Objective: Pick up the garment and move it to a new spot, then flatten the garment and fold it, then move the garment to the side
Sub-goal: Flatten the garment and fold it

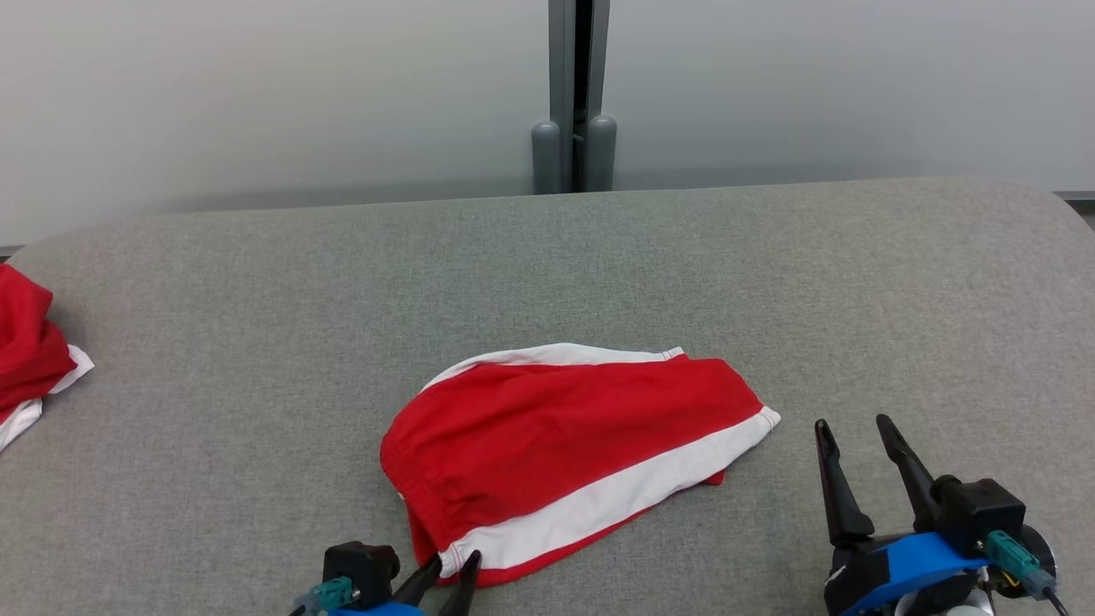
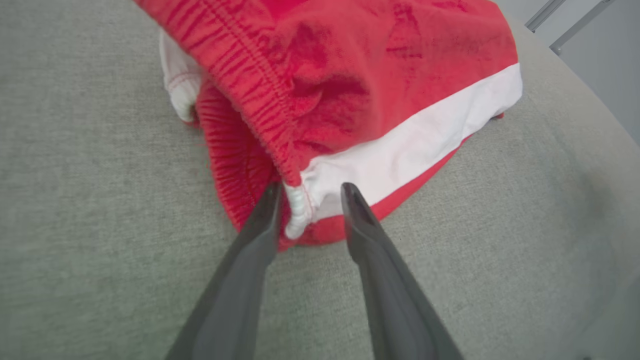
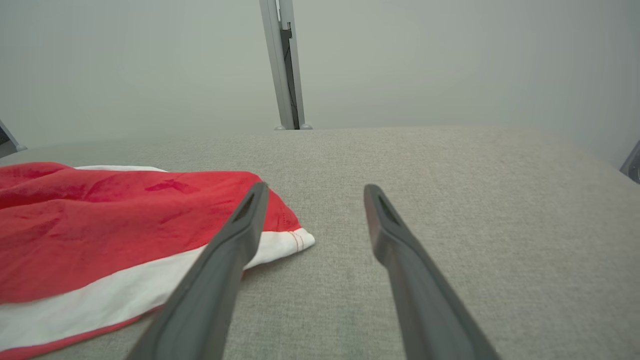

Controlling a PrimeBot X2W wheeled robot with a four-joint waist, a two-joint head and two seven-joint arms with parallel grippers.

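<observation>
The left gripper (image 1: pixel 455 560) (image 2: pixel 312 190) sits at the near edge of the grey padded table (image 1: pixel 770 257). Its two dark fingers stand a moderate way apart and straddle the near corner of the garment (image 1: pixel 556 428) (image 2: pixel 350 75), where the gathered red waistband meets the white stripe. One finger touches the stitched white edge. The other lies over the stripe, and a gap shows between them, so the cloth is not yet pinched.

The right gripper (image 1: pixel 853 423) (image 3: pixel 316 190) is spread wide and holds nothing. It hovers low over bare table just right of the garment's right hem and is apart from it.

The garment lies roughly flat at the near middle of the table, red with one broad white stripe along its near side and a white edge at its far side.

A second cloth (image 1: pixel 26 359), also red and white, lies bunched at the far left edge, well apart. Beyond the far edge two grey posts stand side by side against a pale wall.
</observation>
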